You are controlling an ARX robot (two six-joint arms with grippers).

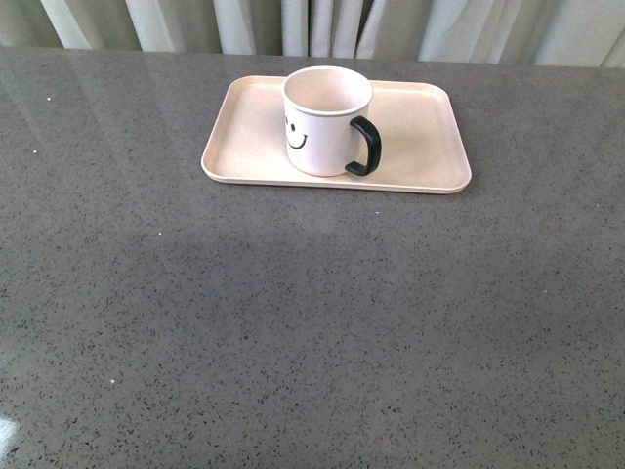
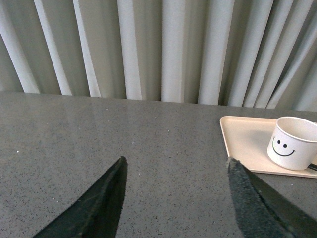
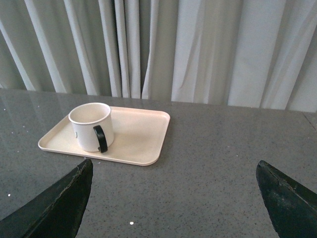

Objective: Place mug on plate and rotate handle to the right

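Observation:
The white mug (image 1: 324, 122) with a black smiley face stands upright on the pale pink-beige plate (image 1: 420, 147) at the far middle of the table. Its black handle (image 1: 366, 147) points to the right in the front view. The mug also shows in the left wrist view (image 2: 293, 143) and the right wrist view (image 3: 91, 126), where the handle (image 3: 100, 138) faces the camera. My left gripper (image 2: 176, 171) is open and empty, over bare table well left of the plate (image 2: 242, 139). My right gripper (image 3: 173, 173) is open and empty, over the table short of the plate (image 3: 138, 134). Neither arm shows in the front view.
The table is a dark grey speckled stone top (image 1: 312, 322). Pale pleated curtains (image 1: 322, 24) hang right behind its far edge, close behind the plate.

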